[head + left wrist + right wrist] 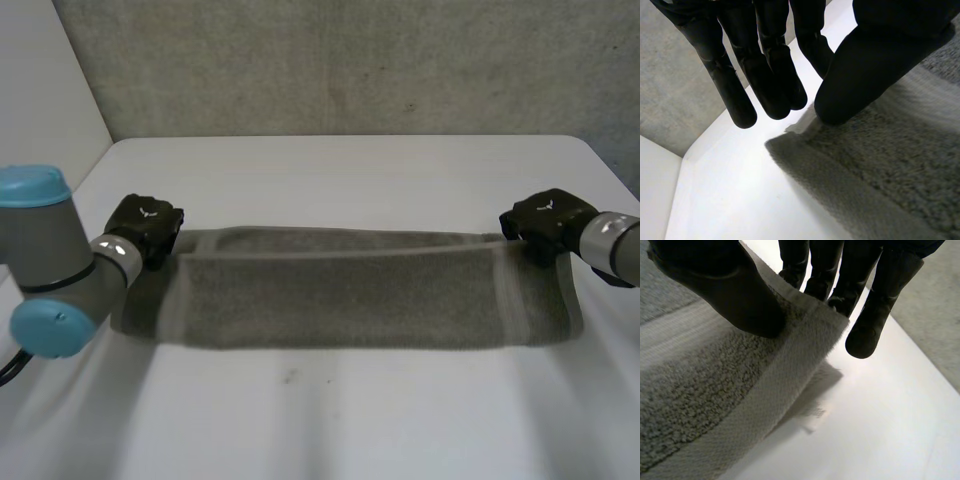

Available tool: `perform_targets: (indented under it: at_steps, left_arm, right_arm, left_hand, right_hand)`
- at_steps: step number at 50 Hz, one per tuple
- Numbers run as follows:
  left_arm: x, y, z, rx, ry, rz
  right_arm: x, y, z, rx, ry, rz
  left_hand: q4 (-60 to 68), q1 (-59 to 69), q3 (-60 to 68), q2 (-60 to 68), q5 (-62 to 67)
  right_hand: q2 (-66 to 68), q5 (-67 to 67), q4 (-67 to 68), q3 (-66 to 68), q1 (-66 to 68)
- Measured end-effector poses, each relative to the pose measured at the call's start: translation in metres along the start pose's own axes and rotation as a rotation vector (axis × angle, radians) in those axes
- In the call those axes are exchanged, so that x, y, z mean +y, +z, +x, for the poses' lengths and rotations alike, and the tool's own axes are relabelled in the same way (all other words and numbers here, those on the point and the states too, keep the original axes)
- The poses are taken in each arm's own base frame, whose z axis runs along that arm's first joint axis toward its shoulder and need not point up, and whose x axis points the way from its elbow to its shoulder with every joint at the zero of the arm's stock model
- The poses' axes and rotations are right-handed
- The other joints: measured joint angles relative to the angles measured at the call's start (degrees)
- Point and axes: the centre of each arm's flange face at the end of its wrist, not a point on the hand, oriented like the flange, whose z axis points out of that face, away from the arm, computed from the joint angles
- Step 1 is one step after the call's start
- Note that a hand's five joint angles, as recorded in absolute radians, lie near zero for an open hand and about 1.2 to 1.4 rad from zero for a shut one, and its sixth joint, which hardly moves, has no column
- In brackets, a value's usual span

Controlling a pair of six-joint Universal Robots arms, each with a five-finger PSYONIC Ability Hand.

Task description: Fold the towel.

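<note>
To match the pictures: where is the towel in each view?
Head view: the towel spans the table between left hand and right hand.
Left wrist view: its corner under the thumb.
Right wrist view: its edge held between thumb and fingers.
Shared landmark: the white table.

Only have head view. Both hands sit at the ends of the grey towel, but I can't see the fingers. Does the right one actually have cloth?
Observer: Yes. In the right wrist view the right hand pinches a corner of the grey terry towel, with its thumb on top and its fingers behind the hem.
Operator: Corner off the table?
Observer: Yes. That corner is raised and casts a shadow on the white table.
Operator: Left?
Observer: The left hand has only its thumb on the towel's corner. Its straight fingers hang past the edge, over the table, with no cloth between them.
</note>
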Motion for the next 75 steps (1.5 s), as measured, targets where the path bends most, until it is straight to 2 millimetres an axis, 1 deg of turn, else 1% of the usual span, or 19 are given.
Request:
perform_targets:
  at_steps: [5,9,16,27,37,39,40,41,42,43,44,45,46,50,55,60,66,70,75]
  left_arm:
    - [-0.002,0.035,-0.001,-0.054,0.003,0.026]
    - [-0.008,0.055,-0.002,-0.096,-0.002,0.055]
    - [-0.017,0.075,0.005,-0.112,-0.005,0.093]
    - [-0.015,0.088,0.017,-0.089,-0.001,0.088]
    - [-0.016,0.086,0.017,-0.083,-0.011,0.082]
    - [-0.019,0.084,0.015,-0.085,-0.031,0.087]
    - [-0.020,0.083,0.014,-0.085,-0.037,0.088]
    - [-0.022,0.082,0.013,-0.086,-0.050,0.090]
    - [-0.025,0.080,0.011,-0.088,-0.065,0.094]
    - [-0.027,0.079,0.010,-0.088,-0.074,0.095]
    - [-0.030,0.077,0.008,-0.087,-0.094,0.097]
    - [-0.033,0.074,0.006,-0.086,-0.112,0.097]
    - [-0.036,0.071,0.004,-0.085,-0.130,0.098]
    - [-0.046,0.060,-0.001,-0.082,-0.175,0.096]
    - [-0.057,0.038,-0.008,-0.075,-0.202,0.091]
    - [-0.060,0.016,-0.010,-0.068,-0.208,0.082]
    - [-0.055,-0.009,-0.007,-0.059,-0.228,0.071]
    - [-0.048,-0.024,-0.004,-0.057,-0.255,0.071]
    - [-0.037,-0.043,0.002,-0.057,-0.292,0.073]
  right_arm:
    - [-0.004,0.028,0.004,0.078,-0.021,0.022]
    - [-0.008,0.046,0.005,0.120,-0.040,0.049]
    - [-0.011,0.068,0.007,0.181,-0.066,0.066]
    - [-0.005,0.085,0.002,0.190,-0.076,0.059]
    - [0.002,0.093,-0.002,0.184,-0.076,0.053]
    - [0.002,0.095,-0.001,0.190,-0.076,0.053]
    - [0.003,0.095,-0.001,0.191,-0.076,0.052]
    - [0.003,0.096,0.000,0.196,-0.075,0.051]
    - [0.002,0.096,0.000,0.200,-0.075,0.050]
    - [0.002,0.096,0.001,0.203,-0.074,0.050]
    - [0.000,0.095,0.002,0.207,-0.073,0.050]
    - [-0.002,0.094,0.003,0.213,-0.071,0.052]
    - [-0.005,0.092,0.005,0.219,-0.069,0.055]
    - [-0.016,0.083,0.011,0.236,-0.058,0.072]
    - [-0.038,0.058,0.022,0.245,-0.006,0.116]
    - [-0.049,0.031,0.019,0.204,0.037,0.136]
    - [-0.037,0.001,0.006,0.134,0.078,0.097]
    - [-0.019,-0.016,-0.004,0.102,0.103,0.063]
    - [0.012,-0.035,-0.023,0.084,0.130,0.029]
  left_hand:
    - [0.00,0.55,0.00,0.00,0.29]
    - [0.00,0.55,0.00,0.00,0.28]
    - [0.00,0.55,0.00,0.00,0.28]
    - [0.01,0.55,0.00,0.00,0.28]
    - [-0.59,0.01,-0.91,-0.95,-0.10]
    - [-5.41,-4.60,-5.32,-5.57,-4.66]
    - [-6.07,-5.04,-5.98,-6.05,-5.24]
    - [-10.52,-9.98,-11.69,-11.78,-9.36]
    - [-20.32,-18.19,-20.05,-20.30,-19.19]
    - [-23.16,-21.20,-22.88,-23.16,-22.15]
    - [-35.98,-34.68,-35.78,-36.09,-35.67]
    - [-41.82,-41.63,-41.74,-42.55,-41.56]
    - [-45.82,-44.56,-45.67,-45.87,-45.43]
    - [-53.31,-52.25,-53.32,-53.38,-52.96]
    - [-56.49,-55.20,-56.49,-56.62,-55.92]
    - [-57.04,-55.83,-56.87,-57.16,-56.37]
    - [-57.41,-56.16,-57.35,-57.57,-56.62]
    - [-57.56,-56.18,-57.42,-57.69,-56.71]
    - [-57.58,-56.28,-57.48,-57.69,-56.74]
  right_hand:
    - [0.00,0.01,0.00,0.00,0.00]
    - [0.00,0.30,0.00,0.00,0.00]
    - [0.00,0.31,0.00,0.00,0.01]
    - [0.00,0.31,0.00,0.00,0.01]
    - [-1.07,-1.02,-1.19,-1.12,-1.67]
    - [-12.04,-12.73,-12.31,-11.94,-12.12]
    - [-13.11,-13.67,-13.25,-13.08,-13.28]
    - [-18.97,-19.41,-19.58,-19.18,-19.53]
    - [-28.90,-30.98,-29.44,-29.09,-29.66]
    - [-34.75,-35.84,-33.99,-33.64,-35.45]
    - [-44.92,-46.89,-45.26,-44.95,-45.72]
    - [-53.01,-55.39,-53.21,-52.90,-53.61]
    - [-58.30,-61.79,-59.06,-58.67,-58.91]
    - [-61.31,-63.65,-61.91,-62.15,-62.89]
    - [-61.31,-63.67,-61.91,-62.14,-63.11]
    - [-61.31,-63.67,-61.91,-62.14,-63.21]
    - [-61.31,-63.67,-61.91,-62.14,-63.31]
    - [-61.31,-63.67,-61.91,-62.14,-63.33]
    - [-61.31,-63.67,-61.92,-62.15,-63.33]
